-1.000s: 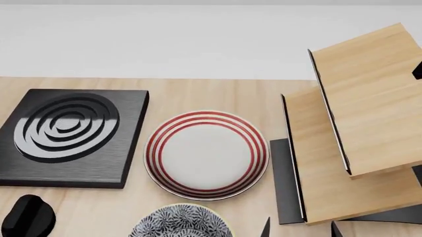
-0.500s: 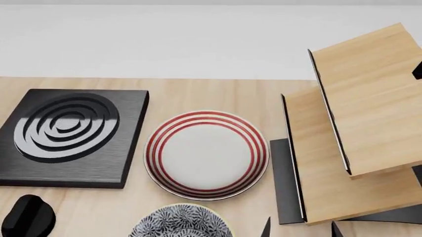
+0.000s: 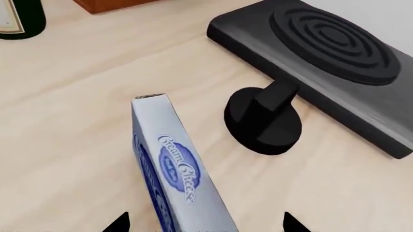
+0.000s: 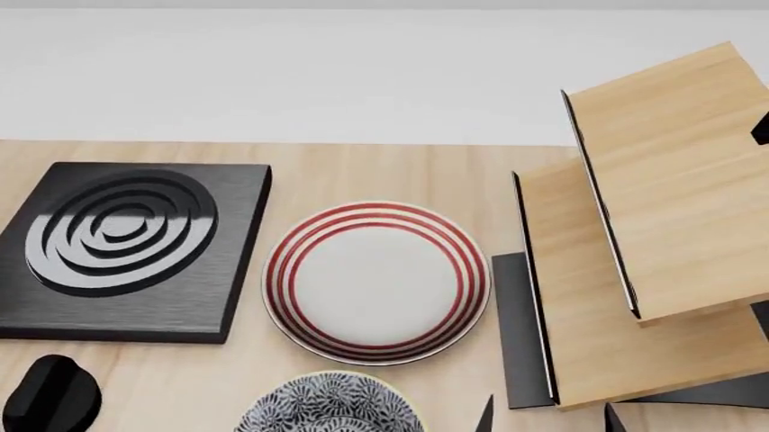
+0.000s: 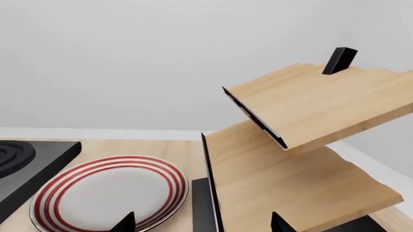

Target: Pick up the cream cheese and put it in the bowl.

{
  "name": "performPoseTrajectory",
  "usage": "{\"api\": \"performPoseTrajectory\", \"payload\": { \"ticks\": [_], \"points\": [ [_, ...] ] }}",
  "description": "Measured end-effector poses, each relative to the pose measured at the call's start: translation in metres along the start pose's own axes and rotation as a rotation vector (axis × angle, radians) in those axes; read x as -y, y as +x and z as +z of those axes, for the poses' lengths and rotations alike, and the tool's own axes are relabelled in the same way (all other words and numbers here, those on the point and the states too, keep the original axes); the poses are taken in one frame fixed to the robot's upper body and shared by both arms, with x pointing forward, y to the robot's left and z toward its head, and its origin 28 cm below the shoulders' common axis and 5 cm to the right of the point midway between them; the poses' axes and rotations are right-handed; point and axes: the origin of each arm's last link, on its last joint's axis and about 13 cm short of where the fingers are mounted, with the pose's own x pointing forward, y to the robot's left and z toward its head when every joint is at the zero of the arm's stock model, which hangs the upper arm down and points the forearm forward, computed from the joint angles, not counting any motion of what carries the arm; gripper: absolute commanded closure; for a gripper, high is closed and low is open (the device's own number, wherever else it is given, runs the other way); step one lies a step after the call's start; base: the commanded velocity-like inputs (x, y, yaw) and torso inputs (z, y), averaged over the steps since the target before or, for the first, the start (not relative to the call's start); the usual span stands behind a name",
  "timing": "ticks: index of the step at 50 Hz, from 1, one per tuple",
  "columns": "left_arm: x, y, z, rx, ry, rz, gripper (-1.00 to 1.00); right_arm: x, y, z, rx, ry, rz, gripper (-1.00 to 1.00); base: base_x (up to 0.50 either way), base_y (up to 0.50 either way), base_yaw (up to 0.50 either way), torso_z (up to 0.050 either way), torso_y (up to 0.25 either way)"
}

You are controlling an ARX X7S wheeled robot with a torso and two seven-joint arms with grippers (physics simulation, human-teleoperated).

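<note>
While the head view remained identical to the pictures from half a second and a full second before, with nothing on the table [image 4: 360, 166] shifted, the scene read as follows.

Cream cheese [image 3: 177, 176]: seen only from the left wrist view, standing on one narrow edge on the table, printed face with the blue oval logo showing. It lay between the two dark fingertip points of the left gripper [image 3: 205, 223]; jaws stood wide apart, no contact visible.

Nearby: a black knob [image 3: 264, 118] on a round base stood just beside the box, apart from it. Behind the knob sat the black burner slab [image 3: 322, 53] with concentric rings. A dark bottle [image 3: 19, 19] and a brown wooden block [image 3: 106, 4] lay well apart at the far edge of that picture.

Bowl [image 4: 327, 405]: its black-and-white patterned inside and plain pale-yellow rim showed at the lower edge of the head view, just in front of the red-ringed plate [image 4: 376, 282]. Nothing visible in it.

Right gripper [image 5: 201, 222]: only two fingertip points showed, spread wide, holding nothing. It faced the red-ringed plate and the tilted two-tier wooden shelf [image 5: 303, 135] on black brackets, which filled the right side of the table.
</note>
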Motion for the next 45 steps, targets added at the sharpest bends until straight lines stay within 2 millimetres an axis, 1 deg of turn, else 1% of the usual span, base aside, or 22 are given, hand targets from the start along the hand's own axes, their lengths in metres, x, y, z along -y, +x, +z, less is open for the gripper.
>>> {"api": "performPoseTrajectory", "payload": {
  "ticks": [32,33,45],
  "points": [
    [0.002,0.013,-0.007,-0.047,0.017,0.018,-1.00,0.000,0.000,-0.002,-0.002,0.002,-0.002,-1.00,0.00,0.00,0.00,0.000,0.000],
    [0.002,0.013,-0.007,-0.049,0.017,0.018,1.00,0.000,0.000,-0.002,-0.002,0.002,-0.002,-1.00,0.00,0.00,0.00,0.000,0.000],
    [0.001,0.014,-0.005,-0.020,0.019,0.030,1.00,0.001,0.000,-0.002,-0.001,0.008,-0.006,-1.00,0.00,0.00,0.00,0.000,0.001]
  ]
}}
